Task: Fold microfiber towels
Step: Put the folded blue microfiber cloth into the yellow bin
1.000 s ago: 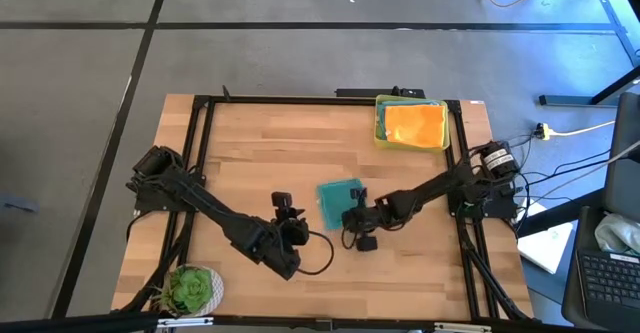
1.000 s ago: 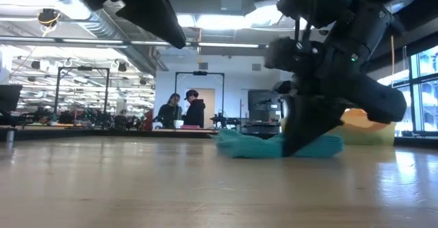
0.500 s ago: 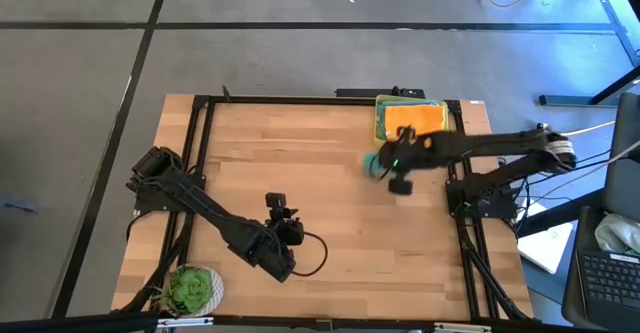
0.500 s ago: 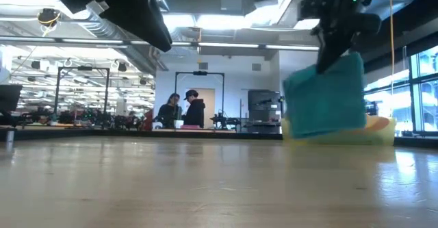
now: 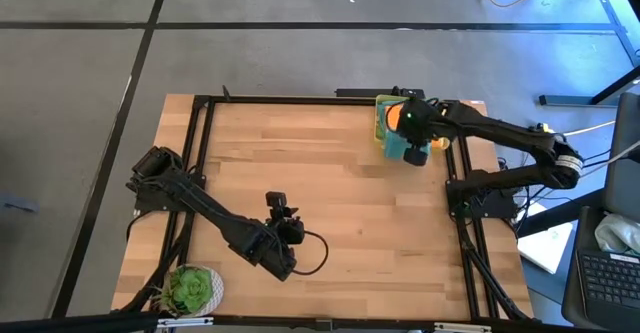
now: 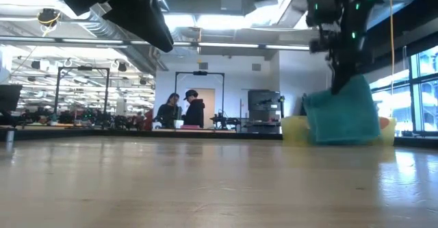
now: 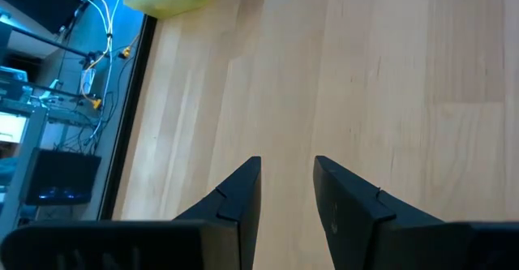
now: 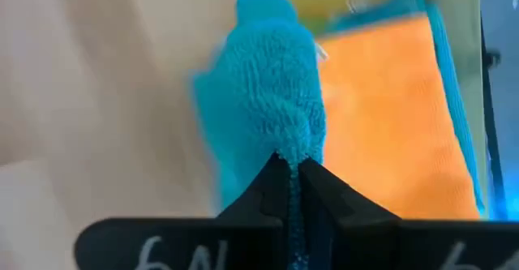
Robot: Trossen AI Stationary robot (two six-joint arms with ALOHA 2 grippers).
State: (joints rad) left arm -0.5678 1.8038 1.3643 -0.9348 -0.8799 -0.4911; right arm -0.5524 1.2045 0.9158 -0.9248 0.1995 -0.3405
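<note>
At the table's near-left corner, in the high view, a small green potted plant (image 5: 190,289) sits beside the black frame. Just to its right the left gripper (image 5: 288,228) waits well above the bare wooden table (image 5: 300,163), near the front edge; its wrist view shows the two dark fingers (image 7: 235,205) parted with a strip of wood visible between them and nothing held.

Farther right, at the far-right corner, stands the yellow tray (image 5: 380,123). An orange towel (image 8: 397,116) lies flat in it, on top of a light blue cloth whose edge shows along the orange one's side in the right wrist view. The right gripper (image 5: 408,123) reaches in over the tray's front part, its arm stretching back to the base at the table's right edge. Its fingers (image 8: 324,193) are pinched together on a fold of the teal towel (image 5: 396,149), which hangs from them in a bunched drape. In the low view the teal towel (image 6: 342,115) dangles in front of the tray (image 6: 293,129), its lower edge at about table height; whether it touches the wood cannot be told. In the high view it overlaps the tray's front rim.

In the room behind the table, two people (image 6: 181,110) stand by a doorway.
</note>
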